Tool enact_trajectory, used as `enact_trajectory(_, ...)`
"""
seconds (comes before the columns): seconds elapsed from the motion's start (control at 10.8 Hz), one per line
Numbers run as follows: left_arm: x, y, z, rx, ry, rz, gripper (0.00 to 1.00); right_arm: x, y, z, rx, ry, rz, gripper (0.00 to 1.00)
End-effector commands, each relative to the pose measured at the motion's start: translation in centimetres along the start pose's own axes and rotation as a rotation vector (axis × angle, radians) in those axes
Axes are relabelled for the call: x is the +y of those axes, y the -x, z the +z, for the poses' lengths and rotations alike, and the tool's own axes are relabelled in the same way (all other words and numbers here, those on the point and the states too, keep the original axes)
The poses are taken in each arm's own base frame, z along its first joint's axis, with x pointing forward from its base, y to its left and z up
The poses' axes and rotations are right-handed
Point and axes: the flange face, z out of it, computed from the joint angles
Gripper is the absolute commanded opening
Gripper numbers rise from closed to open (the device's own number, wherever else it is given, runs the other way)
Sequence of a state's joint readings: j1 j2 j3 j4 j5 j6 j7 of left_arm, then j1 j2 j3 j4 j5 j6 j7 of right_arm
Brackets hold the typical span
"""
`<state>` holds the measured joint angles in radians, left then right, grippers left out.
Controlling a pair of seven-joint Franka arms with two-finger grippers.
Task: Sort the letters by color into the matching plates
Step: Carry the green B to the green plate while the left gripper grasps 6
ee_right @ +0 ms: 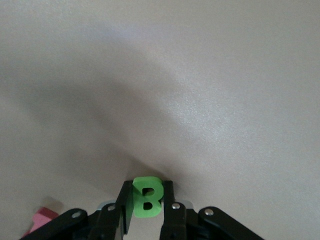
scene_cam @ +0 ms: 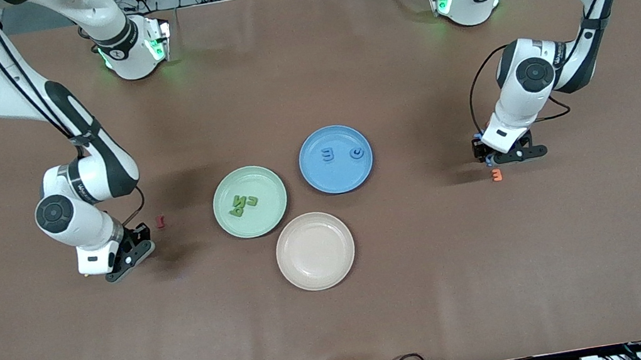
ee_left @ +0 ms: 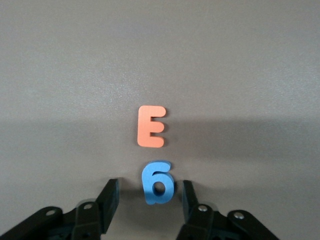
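The beige plate [scene_cam: 315, 250] lies nearest the front camera, bare, with the green plate [scene_cam: 249, 201] and the blue plate [scene_cam: 335, 159] just beside it and farther up the table; three green letters [scene_cam: 244, 204] are seen in the green plate and two blue letters [scene_cam: 342, 153] in the blue one. The right gripper [scene_cam: 130, 257] is low at the right arm's end of the table, near a small red piece [scene_cam: 160, 221]; the left gripper [scene_cam: 510, 155] is low at the left arm's end, just beside an orange E [scene_cam: 496, 176]. The surface is a plain brown cloth running to the table's edges, and cables and bright orange items are glimpsed in the room above the arm bases. In the left wrist view, a blue 6 [ee_left: 158, 182] is seen flat on the cloth between the fingers [ee_left: 111, 197], which are spread and not yet touching it, with the E just beside it. It is judged that the 6 could be pushed askew or squeezed out if one finger meets it first, and that the E could be nudged, being so near. In the right wrist view, a green B [ee_right: 146, 196] is pinched upright between the pressed-together fingers [ee_right: 168, 200], and a pink piece [ee_right: 39, 220] is seen on the cloth nearby. The hold is on the letter's edges only, so it is judged that the B could twist or slip on the way to the green plate.
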<state>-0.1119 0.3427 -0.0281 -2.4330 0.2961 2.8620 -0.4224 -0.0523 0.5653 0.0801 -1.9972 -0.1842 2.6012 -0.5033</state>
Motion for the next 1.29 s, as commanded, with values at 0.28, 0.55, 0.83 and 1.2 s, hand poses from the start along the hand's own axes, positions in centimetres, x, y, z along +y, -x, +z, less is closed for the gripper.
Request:
enact_trajectory(0.28, -0.1, -0.4, 0.3, 0.005, 0.011, 0.008, 0.36, 1.9, 0.2, -3.2, -0.019, -0.018, 0.123, 0.21)
enact_trajectory(0.55, -0.1, -0.3, 0.6, 0.000, 0.011, 0.009, 0.19, 1.6, -0.3, -4.5, -0.035, -0.023, 0.276, 0.21)
enact_trajectory(0.83, -0.1, -0.4, 0.5, 0.003, 0.011, 0.006, 0.04, -0.6, -1.9, -4.7, -0.041, -0.034, 0.445, 0.21)
enact_trajectory(1.2, 1.5, -0.5, -0.4, 0.012, 0.034, -0.011, 0.00, -4.9, -4.8, -5.3, -0.035, -0.044, 0.652, 0.22)
